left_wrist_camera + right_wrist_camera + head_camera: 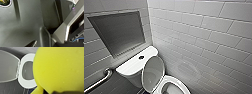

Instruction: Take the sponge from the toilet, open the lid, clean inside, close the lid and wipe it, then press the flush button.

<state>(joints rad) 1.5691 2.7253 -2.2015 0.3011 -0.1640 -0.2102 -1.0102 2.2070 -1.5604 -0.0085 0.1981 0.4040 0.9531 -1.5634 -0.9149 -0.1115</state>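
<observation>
The white toilet [132,67] stands in the corner. Its lid [152,72] is raised and leans back against the tank, showing its greyish underside. The dark flush button [141,57] sits in the middle of the tank top. The seat ring [177,83] lies down around the open bowl. In the right wrist view the yellow sponge [60,68] looms very close, held in my right gripper in front of the bowl [28,70], away from the raised lid [8,67]. One toothed fingertip [34,43] of my open left gripper hangs in front of a dark grey panel, holding nothing.
White tiled walls [204,37] close in on the right and behind the toilet. A recessed grey niche [119,32] is set into the back wall. A metal grab bar [99,81] runs at the lower left, above dark floor [116,86].
</observation>
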